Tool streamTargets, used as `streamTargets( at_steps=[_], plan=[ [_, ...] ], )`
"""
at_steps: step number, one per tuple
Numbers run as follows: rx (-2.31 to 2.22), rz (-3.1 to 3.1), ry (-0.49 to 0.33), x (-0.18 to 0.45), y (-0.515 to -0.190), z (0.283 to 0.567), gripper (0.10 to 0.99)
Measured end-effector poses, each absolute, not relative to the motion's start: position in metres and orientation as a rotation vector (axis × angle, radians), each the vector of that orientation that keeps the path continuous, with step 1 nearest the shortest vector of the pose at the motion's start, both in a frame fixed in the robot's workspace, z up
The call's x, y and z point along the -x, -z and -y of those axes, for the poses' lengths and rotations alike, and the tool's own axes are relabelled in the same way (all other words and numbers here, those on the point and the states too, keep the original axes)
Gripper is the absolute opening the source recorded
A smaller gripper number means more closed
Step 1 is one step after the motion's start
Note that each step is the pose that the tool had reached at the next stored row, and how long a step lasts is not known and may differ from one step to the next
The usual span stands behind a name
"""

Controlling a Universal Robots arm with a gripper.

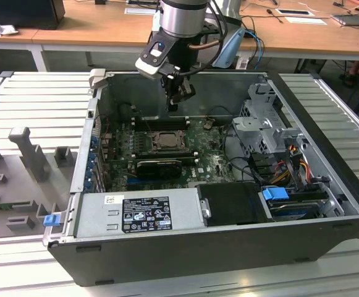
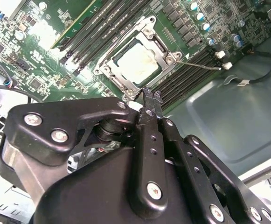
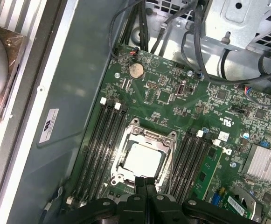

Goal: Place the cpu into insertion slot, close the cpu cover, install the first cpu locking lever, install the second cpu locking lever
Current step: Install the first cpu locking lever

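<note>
Found the cpu [image 3: 142, 158] seated flat in the insertion slot [image 1: 149, 141], pale face up and framed by the silver cpu cover [image 3: 147, 135] lying shut over it. Noted long black memory slots [image 3: 100, 149] on both sides of the socket, set in the green motherboard [image 3: 191, 116]. Caught the gripper [image 3: 145, 179] hanging above the socket and apart from it, fingers pressed together, pinching nothing. Showed, in the exterior view, the arm [image 1: 179, 25] standing over the open computer case [image 1: 228, 247], a silver power supply [image 1: 105, 216] along its near wall.

slatted bench [image 1: 37, 99], computer case [image 1: 185, 250], grey tray [image 1: 18, 185]
</note>
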State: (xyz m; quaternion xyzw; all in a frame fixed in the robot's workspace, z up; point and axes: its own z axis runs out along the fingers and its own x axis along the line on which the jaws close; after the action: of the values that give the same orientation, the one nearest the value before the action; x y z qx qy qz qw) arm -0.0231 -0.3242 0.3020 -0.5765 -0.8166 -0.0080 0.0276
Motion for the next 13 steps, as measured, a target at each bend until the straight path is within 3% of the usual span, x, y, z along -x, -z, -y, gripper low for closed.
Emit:
streamTargets(
  at_steps=[13],
  plan=[
    [1.718, 2.564, 0.023, 0.0231, -0.302, 0.3242, 0.106]
  ],
)
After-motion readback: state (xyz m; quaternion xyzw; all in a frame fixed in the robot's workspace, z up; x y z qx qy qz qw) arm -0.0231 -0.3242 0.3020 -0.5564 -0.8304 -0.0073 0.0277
